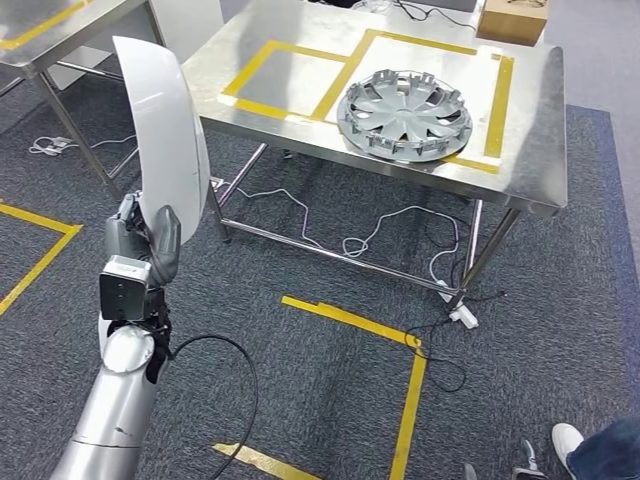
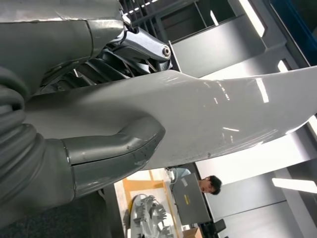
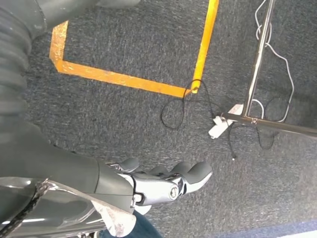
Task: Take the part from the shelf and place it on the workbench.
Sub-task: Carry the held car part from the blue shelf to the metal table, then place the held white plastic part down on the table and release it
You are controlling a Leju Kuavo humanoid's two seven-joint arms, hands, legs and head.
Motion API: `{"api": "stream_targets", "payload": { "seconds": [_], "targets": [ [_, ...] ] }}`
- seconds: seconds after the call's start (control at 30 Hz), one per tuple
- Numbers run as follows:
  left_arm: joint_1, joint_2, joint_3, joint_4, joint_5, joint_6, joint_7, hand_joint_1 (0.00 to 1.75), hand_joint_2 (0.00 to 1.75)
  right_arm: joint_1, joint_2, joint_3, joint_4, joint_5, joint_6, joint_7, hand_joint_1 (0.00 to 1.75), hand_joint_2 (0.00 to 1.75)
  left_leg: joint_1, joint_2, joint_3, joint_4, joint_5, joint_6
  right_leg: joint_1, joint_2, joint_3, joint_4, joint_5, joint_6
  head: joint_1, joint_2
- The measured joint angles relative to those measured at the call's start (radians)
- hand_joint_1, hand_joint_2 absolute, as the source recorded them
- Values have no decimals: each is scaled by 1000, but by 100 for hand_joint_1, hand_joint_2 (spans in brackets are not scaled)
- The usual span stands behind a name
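My left hand (image 1: 147, 245) holds a white, smooth, curved part (image 1: 166, 130) upright at the left, out over the carpet and short of the workbench. Close up, the thumb (image 2: 112, 151) presses on the part's glossy face (image 2: 224, 114) while the darker fingers sit behind it. The steel workbench (image 1: 528, 110) stands ahead and to the right, marked with yellow tape rectangles; the left rectangle (image 1: 283, 80) is bare. My right hand (image 3: 164, 181) hangs over the carpet with its fingers stretched out and nothing in them.
A silver wheel cover (image 1: 405, 113) lies in the workbench's right rectangle. A cardboard box (image 1: 513, 18) sits at its far edge. Cables and a power strip (image 1: 464, 315) lie under the bench. A person's shoe (image 1: 566, 440) is at the lower right; another steel table (image 1: 45, 30) at the upper left.
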Motion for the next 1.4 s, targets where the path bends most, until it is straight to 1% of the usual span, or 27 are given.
{"api": "stream_targets", "payload": {
  "seconds": [0.07,0.1,0.13,0.2,0.23,0.3,0.4,0.47,0.53,0.57,0.6,0.63,0.67,0.73,0.77,0.8,0.9,0.93,1.0,1.07,1.1,1.13,1.17,1.23,1.27,1.33,1.4],
  "targets": [
    [1,0,-1,1,0,1,0,175,175,2,0,0,0,-3,0,0,0,175,-1,0,-1,0,0,3,-1,0,-66,132,-47,4,0,0],
    [1,0,-2,2,1,1,1,175,175,3,0,-1,0,-5,0,0,0,175,-1,0,-1,1,0,3,-1,0,-80,156,-45,5,0,0],
    [1,0,-2,3,2,2,1,175,175,4,0,-1,0,-6,0,0,0,175,-1,0,0,1,-1,3,-1,0,-75,140,-24,4,0,0],
    [0,0,-2,4,3,3,1,175,175,2,0,-1,0,-7,0,0,0,175,-1,-1,4,1,-2,0,-1,-1,-14,9,48,-1,0,0],
    [-1,0,-2,4,3,4,1,175,175,1,0,-1,0,-8,-1,0,0,175,-4,-1,4,2,-4,-3,0,-1,22,-61,72,-5,0,0],
    [-3,0,-3,4,3,7,2,175,175,-2,-1,-1,0,-10,-2,0,0,175,-6,-2,1,5,-5,-12,3,0,61,-134,86,-13,-1,0],
    [-6,1,-3,5,3,10,2,175,175,-1,-1,-2,0,-13,-4,0,0,175,-4,-2,-1,10,-9,-29,3,2,66,-139,86,-29,-2,0],
    [-11,2,-3,6,3,11,2,175,175,-2,-1,-3,0,-13,-4,0,0,175,-2,-2,-24,65,-45,-40,-1,1,70,-143,88,-40,-5,0],
    [-13,3,-4,7,3,11,2,175,175,-2,-1,-3,0,-14,-5,0,0,175,0,-1,-83,195,-106,-49,-1,0,72,-143,86,-47,-7,0],
    [-13,3,-4,8,3,11,3,175,175,-2,-1,-3,1,-14,-5,0,0,175,1,-1,-113,257,-128,-51,-1,0,73,-143,85,-48,-7,0],
    [-12,4,-4,9,3,12,3,175,175,-2,-1,-3,1,-14,-5,0,0,175,1,-1,-132,292,-132,-52,-1,0,74,-143,84,-48,-7,0],
    [-12,4,-4,10,3,12,3,175,175,-1,-1,-3,2,-15,-5,0,0,175,1,-1,-132,287,-115,-52,-1,1,76,-143,83,-48,-7,0],
    [-12,5,-4,10,3,12,3,175,175,-1,-1,-3,3,-15,-5,0,0,175,1,-1,-114,245,-81,-51,-1,2,80,-142,81,-46,-7,0],
    [-14,7,-4,10,3,12,3,175,175,-2,-1,-3,4,-16,-5,0,0,175,0,-1,-54,108,-9,-45,1,3,86,-141,75,-40,-7,0],
    [-15,7,-4,10,3,12,3,175,175,-2,-1,-3,4,-17,-5,0,0,175,-1,-1,-32,56,7,-40,3,3,85,-139,72,-36,-7,0],
    [-15,7,-5,11,3,12,3,175,175,-3,-1,-3,4,-17,-5,0,0,175,-3,-2,-20,26,11,-36,5,3,83,-138,71,-32,-6,0],
    [-16,8,-6,11,3,12,4,175,175,-3,-1,-3,4,-17,-5,0,0,175,-3,-2,-17,11,4,-20,5,2,79,-138,66,-16,-5,0],
    [-17,8,-6,11,3,12,4,175,175,-3,-1,-3,4,-17,-6,0,0,175,-1,-2,-15,8,4,-13,5,2,72,-124,56,-11,-4,0],
    [-19,7,-8,11,3,12,4,175,175,-5,-1,-3,4,-17,-7,0,0,175,1,-1,-10,4,3,-1,3,1,26,-37,11,-3,0,0],
    [-20,7,-10,11,3,12,4,175,175,-5,-1,-2,5,-17,-7,0,0,175,0,-1,-9,5,-1,4,2,0,-50,101,-41,1,2,0],
    [-19,7,-10,11,3,12,4,175,175,-3,-1,-2,6,-18,-6,0,0,175,-1,-1,-8,5,-2,5,2,0,-79,146,-48,2,2,0],
    [-19,7,-10,11,3,12,4,175,175,-2,-1,-2,7,-18,-6,0,0,175,-1,-2,-6,5,-5,5,2,0,-90,154,-35,1,2,0],
    [-19,8,-10,12,3,13,4,175,175,-2,-1,-1,8,-18,-6,0,0,175,-2,-2,-2,5,-7,4,2,0,-81,123,-3,0,2,0],
    [-20,8,-10,12,3,13,4,175,175,-2,-1,-1,8,-19,-6,0,0,175,-3,-3,7,6,-15,-1,3,0,-24,-8,73,-6,2,0],
    [-21,8,-10,12,3,14,5,175,175,-3,-1,0,8,-19,-6,0,0,175,-5,-3,9,7,-19,-5,4,0,7,-69,93,-10,2,0],
    [-23,8,-10,12,3,15,5,175,175,-3,-2,1,8,-20,-6,0,0,175,-8,-3,8,9,-23,-14,7,0,37,-124,96,-19,1,0],
    [-24,8,-10,12,3,15,5,175,175,-2,-2,2,9,-21,-6,0,0,175,-7,-3,9,10,-27,-24,5,1,44,-130,93,-28,0,0]
  ]
}}
